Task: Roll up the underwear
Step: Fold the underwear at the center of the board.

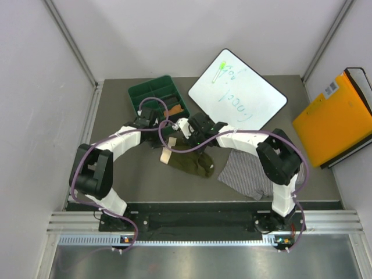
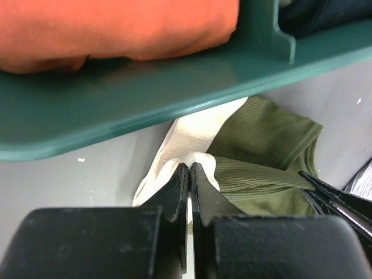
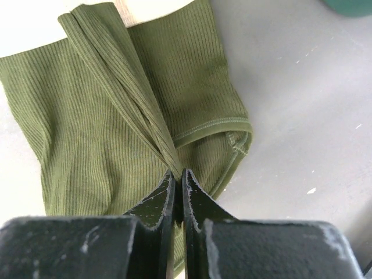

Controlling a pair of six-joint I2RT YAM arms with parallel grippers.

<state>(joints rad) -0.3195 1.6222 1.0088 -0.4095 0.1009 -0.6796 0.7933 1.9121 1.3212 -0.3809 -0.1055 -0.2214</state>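
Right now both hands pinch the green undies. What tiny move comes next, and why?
Probably open both and let go of the pinched cloth, to get on with the roll. The left hand is shut on the cream waistband, the right hand on a ridge of the olive green underwear, which is not yet rolled.

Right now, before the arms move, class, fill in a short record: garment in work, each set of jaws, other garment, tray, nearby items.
garment in work: olive briefs, cream waistband, rumpled
left jaws: shut on the olive briefs by the waistband
right jaws: shut on a fold of the olive briefs
other garment: striped briefs, spread out beside them
tray: green tray, orange cloth in one compartment
nearby: whiteboard; orange folder
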